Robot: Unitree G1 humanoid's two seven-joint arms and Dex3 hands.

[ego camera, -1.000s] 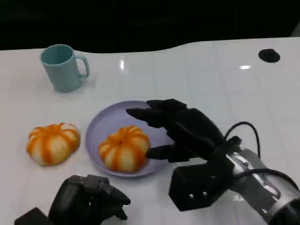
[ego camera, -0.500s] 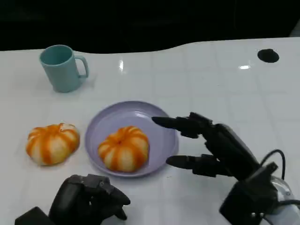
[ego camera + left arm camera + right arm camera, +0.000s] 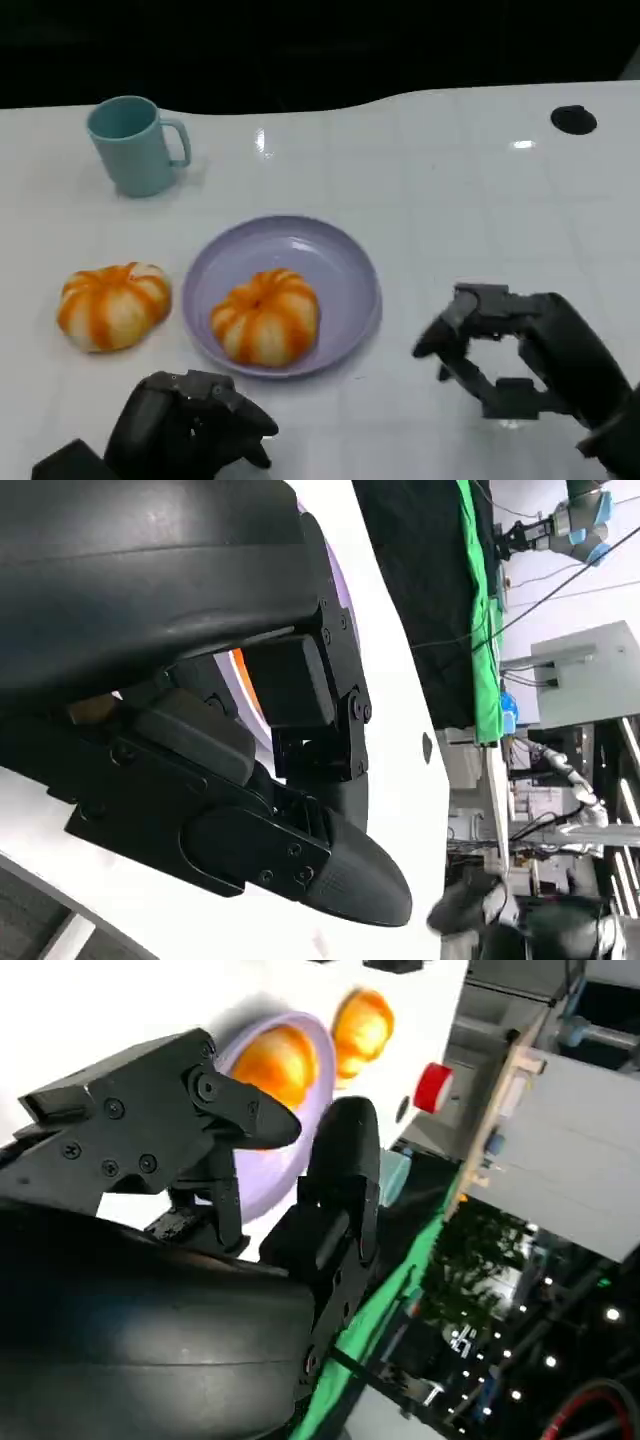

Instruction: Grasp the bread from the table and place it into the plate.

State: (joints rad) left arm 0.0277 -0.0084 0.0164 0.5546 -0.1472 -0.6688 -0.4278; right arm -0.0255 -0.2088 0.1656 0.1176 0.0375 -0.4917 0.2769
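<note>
Left of the right hand, well apart from its fingertips, a lavender plate sits on the white table with one orange-and-white striped bread lying in it, toward the plate's near-left part. The right hand stands over bare table at the lower right of the head view, its fingers bent and parted, with nothing between them; it touches neither plate nor bread. Its own wrist view shows the fingers apart, with the plate and the bread in it beyond them.

Farther left of that hand, past the plate, a second striped bread lies on the table just beside the plate's left rim, not touching it as far as can be seen. The right wrist view shows this second bread past the plate's edge.

Nearest the robot, the left hand hovers low at the table's front edge, below the gap between the two breads. Its fingers are curled inward with nothing in them. The left wrist view shows the hand's dark body up close, with a sliver of the plate and of orange bread behind it.

Beyond the left hand, at the far left of the table, a light blue mug stands upright, handle toward the right. A small black round mark sits at the table's far right.
</note>
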